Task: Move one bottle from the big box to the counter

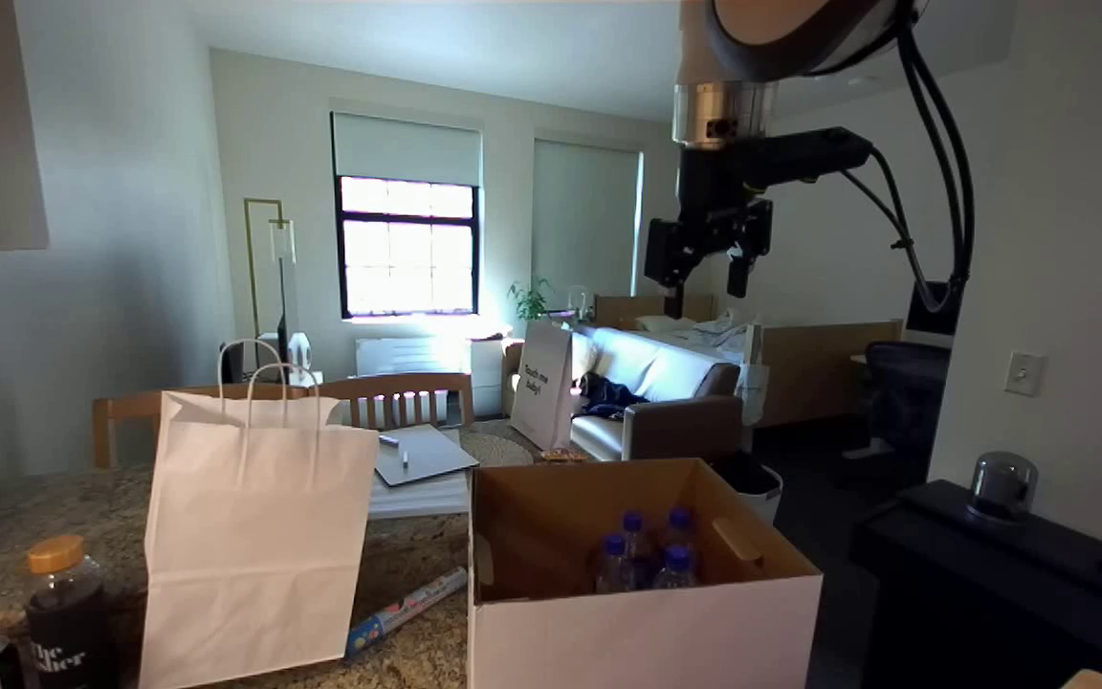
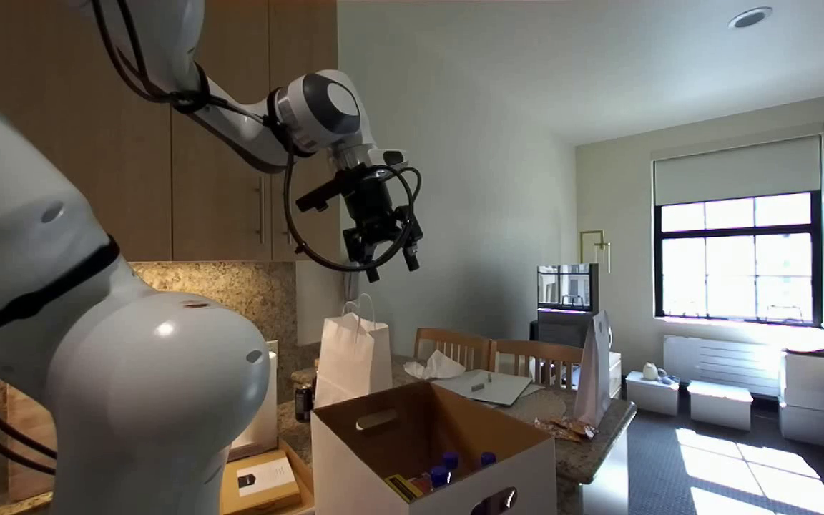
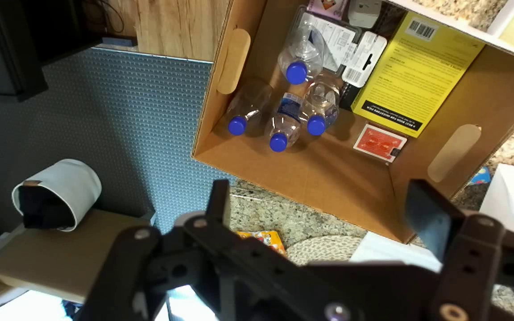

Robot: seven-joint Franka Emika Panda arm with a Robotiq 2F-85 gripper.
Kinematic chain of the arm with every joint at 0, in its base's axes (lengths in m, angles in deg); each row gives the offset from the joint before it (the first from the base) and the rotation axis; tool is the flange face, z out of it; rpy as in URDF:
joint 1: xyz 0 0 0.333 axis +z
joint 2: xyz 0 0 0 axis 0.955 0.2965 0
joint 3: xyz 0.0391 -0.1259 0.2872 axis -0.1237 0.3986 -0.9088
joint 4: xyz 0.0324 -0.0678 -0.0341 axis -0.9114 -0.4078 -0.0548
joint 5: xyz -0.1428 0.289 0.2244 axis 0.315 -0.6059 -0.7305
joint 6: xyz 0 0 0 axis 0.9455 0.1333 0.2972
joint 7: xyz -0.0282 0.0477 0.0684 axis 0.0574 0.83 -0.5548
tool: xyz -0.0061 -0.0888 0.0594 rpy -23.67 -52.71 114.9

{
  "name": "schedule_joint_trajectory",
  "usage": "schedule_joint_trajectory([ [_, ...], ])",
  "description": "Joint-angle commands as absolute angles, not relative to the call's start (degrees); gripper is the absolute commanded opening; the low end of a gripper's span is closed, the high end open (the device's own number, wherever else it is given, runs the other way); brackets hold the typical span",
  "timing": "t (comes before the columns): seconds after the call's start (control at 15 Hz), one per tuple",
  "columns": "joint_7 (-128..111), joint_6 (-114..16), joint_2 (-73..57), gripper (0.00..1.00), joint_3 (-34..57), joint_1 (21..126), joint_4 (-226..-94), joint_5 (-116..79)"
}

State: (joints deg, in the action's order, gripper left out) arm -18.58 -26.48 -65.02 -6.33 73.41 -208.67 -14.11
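The big box stands open on the speckled counter; its outside looks white and its inside brown. It also shows in an exterior view and in the wrist view. Several clear bottles with blue caps stand or lean in one corner of it; a bottle with a blue label shows in the wrist view, and bottles also show in both exterior views. My gripper is open and empty, high above the box and apart from it. It also shows in an exterior view and the wrist view.
The box also holds a yellow package, a red card pack and white-backed packs. A white paper bag, a colourful tube, an orange-capped bottle and a tall bag stand or lie around the box.
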Motion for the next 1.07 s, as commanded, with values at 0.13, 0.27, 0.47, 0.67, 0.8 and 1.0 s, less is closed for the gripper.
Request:
schedule_joint_trajectory([
  [0.13, -19.1, -26.3, -64.8, 1.00, -5.7, 74.3, -208.6, -13.6],
  [0.27, -19.1, -26.3, -64.8, 1.00, -5.7, 74.3, -208.6, -13.6],
  [0.47, -19.1, -26.3, -64.8, 1.00, -5.7, 74.3, -208.6, -13.6],
  [0.67, -19.1, -26.3, -64.8, 1.00, -5.7, 74.3, -208.6, -13.6],
  [0.8, -18.7, -27.3, -64.1, 1.00, -5.8, 74.4, -207.7, -13.3],
  [1.0, -16.7, -30.7, -61.6, 1.00, -5.5, 75.7, -205.5, -13.7],
])
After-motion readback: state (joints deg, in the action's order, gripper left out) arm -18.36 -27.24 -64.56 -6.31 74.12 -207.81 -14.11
